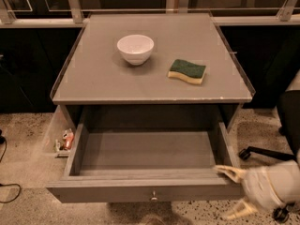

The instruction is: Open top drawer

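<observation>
Top drawer [145, 151] sits just left of the tool [225, 193] and is pulled well out from under the desk [103, 78], its shallow grey inside showing and nothing visible in it. By that look the task is about done. The drawer's flat front runs leftward from the tool, and the small round knob [153, 196] at its centre is well to the tool's left with nothing on it. The tool is low, at the drawer's right front corner. Its two pale fingers are spread apart and point left, the upper one lying on or just over the top edge of the drawer's right side wall and the lower one hanging free below the front. It grips nothing. Contact at the upper finger is hard to confirm. The placement suggests the corner or side wall served as the pulling point rather than the knob, and the spread fingers read as a release. Up and left of the tool, on the desk top, a white bowl [135, 48] and a green-and-yellow sponge [187, 71] sit apart from each other, well back from the front edge and out of the drawer's path. Far left of the tool, beside the drawer, is some small clutter [65, 139] I can't identify. Right of and above the tool is a chair base [262, 153] on the speckled floor, close enough to crowd any retreat.
</observation>
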You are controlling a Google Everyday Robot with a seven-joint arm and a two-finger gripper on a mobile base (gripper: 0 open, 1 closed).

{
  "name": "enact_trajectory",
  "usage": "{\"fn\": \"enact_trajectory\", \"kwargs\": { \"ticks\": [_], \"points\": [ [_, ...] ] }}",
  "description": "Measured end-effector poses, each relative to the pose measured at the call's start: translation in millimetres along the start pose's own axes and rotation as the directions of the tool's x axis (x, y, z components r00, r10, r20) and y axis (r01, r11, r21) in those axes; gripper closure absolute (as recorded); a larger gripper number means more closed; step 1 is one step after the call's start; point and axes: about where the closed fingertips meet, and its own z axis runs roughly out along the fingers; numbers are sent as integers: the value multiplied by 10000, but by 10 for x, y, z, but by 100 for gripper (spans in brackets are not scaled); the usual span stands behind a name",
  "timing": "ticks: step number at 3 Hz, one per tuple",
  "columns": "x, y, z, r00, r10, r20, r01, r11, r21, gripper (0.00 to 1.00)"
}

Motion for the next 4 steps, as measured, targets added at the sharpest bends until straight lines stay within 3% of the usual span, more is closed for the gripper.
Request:
{"fn": "enact_trajectory", "kwargs": {
  "ticks": [1, 2, 3, 4],
  "points": [
    [17, 351, -123, 9997, -199, -169, 198, 9998, -59, 35],
    [17, 351, -123, 9997, -200, -168, 199, 9998, -59, 11],
    [17, 351, -123, 9997, -200, -168, 199, 9998, -60, 0],
    [17, 351, -123, 9997, -200, -168, 199, 9998, -60, 0]
  ]
}}
